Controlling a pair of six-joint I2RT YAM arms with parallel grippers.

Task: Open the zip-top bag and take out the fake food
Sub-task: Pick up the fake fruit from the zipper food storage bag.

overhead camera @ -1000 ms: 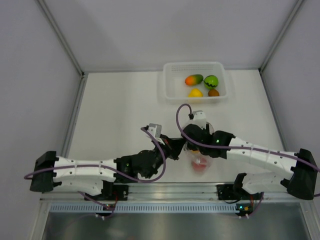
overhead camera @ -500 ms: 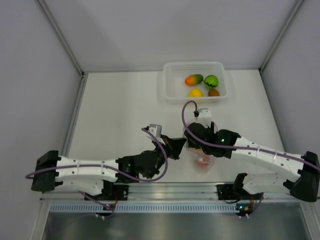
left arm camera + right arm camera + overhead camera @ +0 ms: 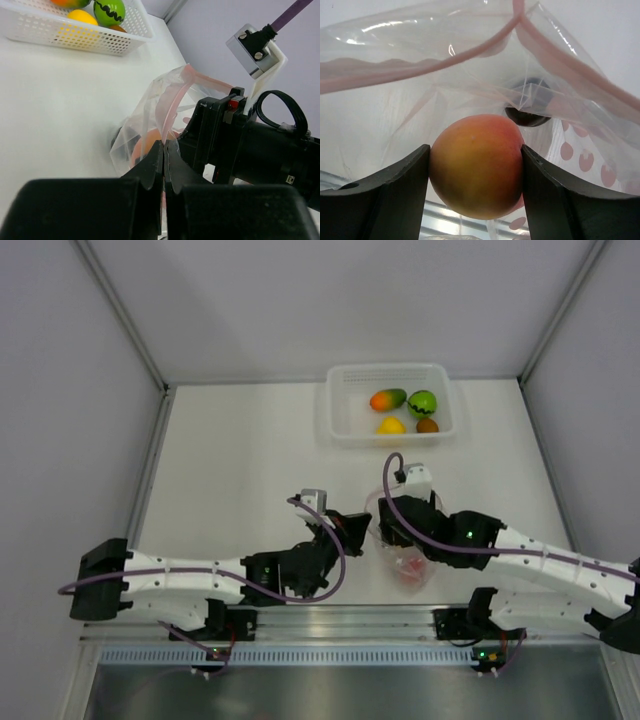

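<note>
Bag pinched, fruit gripped, near table edge.
My left gripper (image 3: pixel 164 150) is pressed together on the rim of the zip-top bag (image 3: pixel 150 107), which sits between the arms. My right gripper (image 3: pixel 474 172), inside the mouth, clamps a peach-orange fruit (image 3: pixel 476 150); a dark purple fruit (image 3: pixel 527 112) lies behind.

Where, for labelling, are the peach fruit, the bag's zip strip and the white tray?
peach fruit (image 3: pixel 476 165): right wrist view, middle of its skin.
zip strip (image 3: pixel 370 74): right wrist view, left stretch of the pink band.
white tray (image 3: pixel 334 405): top view, left wall.
</note>
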